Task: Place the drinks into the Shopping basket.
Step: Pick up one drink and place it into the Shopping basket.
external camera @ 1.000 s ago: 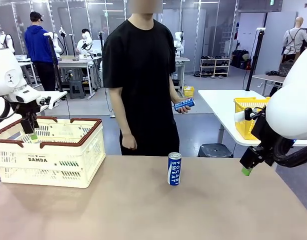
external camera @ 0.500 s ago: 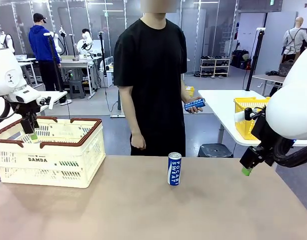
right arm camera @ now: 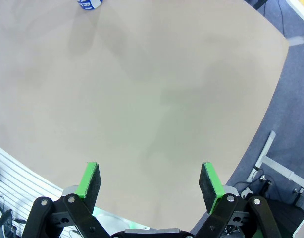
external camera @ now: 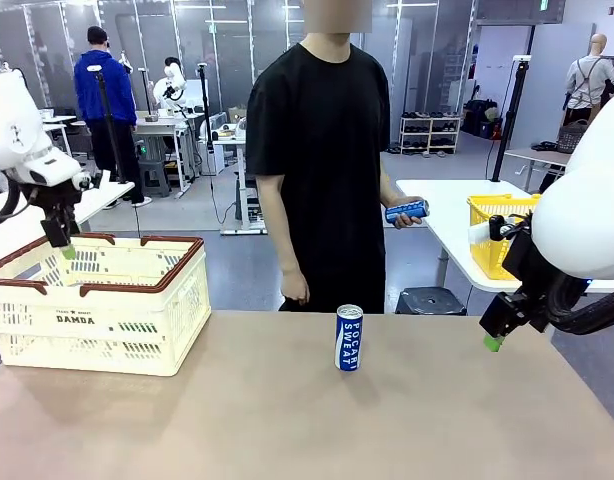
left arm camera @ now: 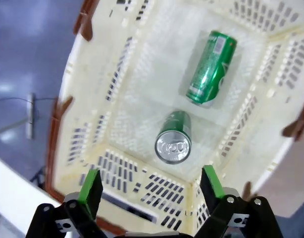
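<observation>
Drinks (left arm camera: 173, 139), apparently two, in Shopping basket (left arm camera: 115, 84)

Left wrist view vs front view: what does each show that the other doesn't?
Left wrist: inside the DAMDA basket, a standing green can and a lying green can. Front: a Pocari Sweat can upright on the table, a second blue can in the person's hand, and the right hand. Both: that basket and the open left hand above it.

Bright overhead light is flooding everything.
Beyond the left pincer (left arm camera: 149, 182) the Shopping basket (left arm camera: 117, 84) is bowing and softening toward the edges; beyond the right pincer (right arm camera: 149, 181) faint shadows are smudging the table (right arm camera: 142, 99).
</observation>
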Available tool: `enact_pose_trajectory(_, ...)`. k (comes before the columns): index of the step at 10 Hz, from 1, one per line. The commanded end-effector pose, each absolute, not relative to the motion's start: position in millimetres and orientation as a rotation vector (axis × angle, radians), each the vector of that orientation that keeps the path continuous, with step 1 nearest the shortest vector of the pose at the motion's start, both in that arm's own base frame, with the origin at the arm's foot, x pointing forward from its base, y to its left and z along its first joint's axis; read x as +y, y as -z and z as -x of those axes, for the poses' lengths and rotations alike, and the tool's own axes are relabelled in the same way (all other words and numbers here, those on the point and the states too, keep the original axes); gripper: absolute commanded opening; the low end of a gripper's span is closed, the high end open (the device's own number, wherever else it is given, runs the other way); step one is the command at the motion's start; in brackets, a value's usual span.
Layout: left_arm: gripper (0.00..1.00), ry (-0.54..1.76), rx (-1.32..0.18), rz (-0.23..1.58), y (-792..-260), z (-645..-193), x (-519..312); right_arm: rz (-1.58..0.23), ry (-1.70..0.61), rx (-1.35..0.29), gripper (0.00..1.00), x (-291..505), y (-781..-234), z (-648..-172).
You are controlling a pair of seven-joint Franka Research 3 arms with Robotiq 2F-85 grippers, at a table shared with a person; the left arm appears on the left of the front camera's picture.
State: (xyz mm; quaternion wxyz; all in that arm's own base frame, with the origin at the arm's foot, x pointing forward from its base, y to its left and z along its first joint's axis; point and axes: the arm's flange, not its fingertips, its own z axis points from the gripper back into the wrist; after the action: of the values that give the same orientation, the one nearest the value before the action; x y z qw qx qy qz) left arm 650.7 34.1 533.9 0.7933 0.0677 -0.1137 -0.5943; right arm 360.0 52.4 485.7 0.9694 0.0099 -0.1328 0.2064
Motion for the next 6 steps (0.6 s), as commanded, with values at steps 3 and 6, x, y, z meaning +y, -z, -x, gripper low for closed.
enact_pose_trajectory(3,1.00,1.447,-0.310,-0.188,-596,-617,-35,-0.023,-0.415,-0.268,1.00,51,-485,-360)
enact_pose_trajectory(6,1.00,1.567,-0.342,-0.137,-607,-585,-97,-0.023,-0.415,-0.268,1.00,51,-485,-360)
